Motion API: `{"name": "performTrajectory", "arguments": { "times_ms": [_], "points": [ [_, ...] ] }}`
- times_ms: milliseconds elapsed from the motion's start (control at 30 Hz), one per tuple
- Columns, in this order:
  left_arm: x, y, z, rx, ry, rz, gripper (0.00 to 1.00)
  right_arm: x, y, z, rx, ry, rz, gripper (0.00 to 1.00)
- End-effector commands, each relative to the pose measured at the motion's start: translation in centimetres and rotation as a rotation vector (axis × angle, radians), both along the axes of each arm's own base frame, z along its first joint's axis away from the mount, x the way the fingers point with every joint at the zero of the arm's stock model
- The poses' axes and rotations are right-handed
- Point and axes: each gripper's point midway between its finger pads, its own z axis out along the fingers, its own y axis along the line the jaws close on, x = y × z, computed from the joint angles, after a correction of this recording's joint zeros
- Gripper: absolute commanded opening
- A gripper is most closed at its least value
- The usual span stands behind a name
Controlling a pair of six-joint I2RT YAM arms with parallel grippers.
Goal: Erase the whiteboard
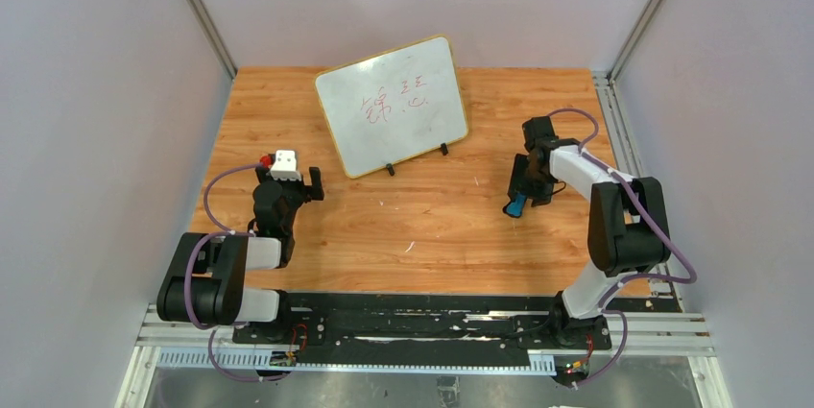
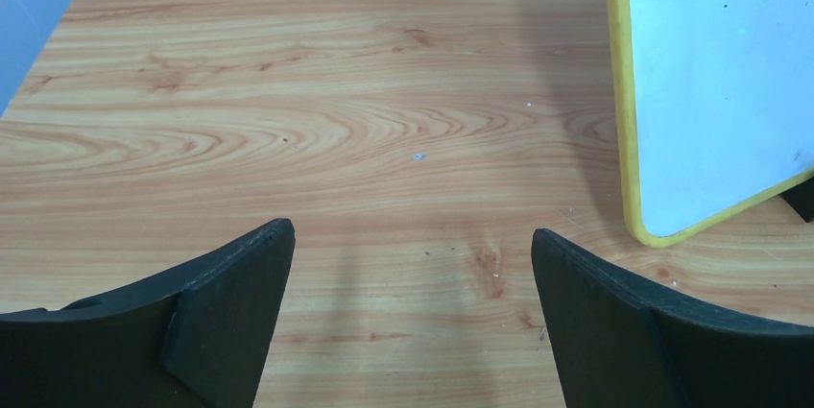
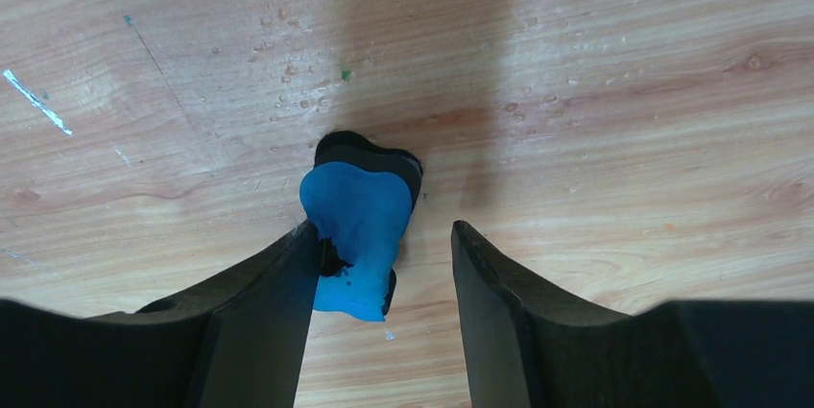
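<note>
From the overhead camera, the whiteboard (image 1: 392, 106) stands propped on its two black feet at the far middle of the bench (image 1: 451, 235). Its long axis runs roughly left to right, skewed so the right end sits farther back. Red handwriting (image 1: 395, 99) still covers its centre. The right end effector (image 1: 523, 197) points down at the bench well to the right of the board and nearer the arms, with a small blue eraser (image 1: 516, 205) at its tips. To wipe, it would have to travel away and to the left. The left end effector (image 1: 291, 180) sits closer to the board, just off its near left corner, but it is empty.

On the left wrist camera, the left end effector (image 2: 413, 235) is spread wide with nothing between its fingers. The board's yellow-framed corner (image 2: 720, 91) is ahead on the right, and one foot (image 2: 802, 199) is cut off by the picture edge.

On the right wrist camera, the right end effector (image 3: 384, 232) is partly open. The eraser (image 3: 360, 206) lies between the fingers, touching one, with a clear gap to the other, so I judge it is not yet clamped. Whether the eraser rests on the bench is hard to tell. The board is out of this view.
</note>
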Motion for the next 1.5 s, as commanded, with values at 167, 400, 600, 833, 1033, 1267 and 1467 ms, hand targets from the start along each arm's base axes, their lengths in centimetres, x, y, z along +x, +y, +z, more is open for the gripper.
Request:
{"name": "performTrajectory", "arguments": {
  "times_ms": [167, 400, 600, 833, 1033, 1267, 1467],
  "points": [
    [0.5, -0.3, 1.2, 0.009, -0.046, -0.012, 0.98, 0.3, 0.2, 0.1, 0.036, -0.005, 0.007, 0.52],
    [0.5, -0.3, 1.2, 0.009, -0.046, -0.013, 0.98, -0.1, 0.6, 0.2, 0.055, -0.016, -0.001, 0.49],
    [0.5, -0.3, 1.2, 0.009, -0.047, -0.013, 0.98, -0.2, 0.9, -0.3, 0.043, -0.004, 0.005, 0.45],
    [0.5, -0.3, 1.2, 0.009, -0.047, -0.013, 0.98, -0.2, 1.0, -0.1, 0.03, -0.001, 0.008, 0.39],
    [0.5, -0.3, 1.2, 0.009, -0.046, -0.012, 0.98, -0.5, 1.2, -0.2, 0.011, 0.014, 0.021, 0.39],
    [0.5, -0.3, 1.2, 0.009, -0.046, -0.012, 0.98, -0.4, 2.0, -0.6, -0.003, 0.024, 0.034, 0.39],
    [0.5, -0.3, 1.2, 0.01, -0.045, -0.012, 0.98, -0.5, 2.1, -1.1, -0.006, 0.037, 0.038, 0.32]
  ]
}}
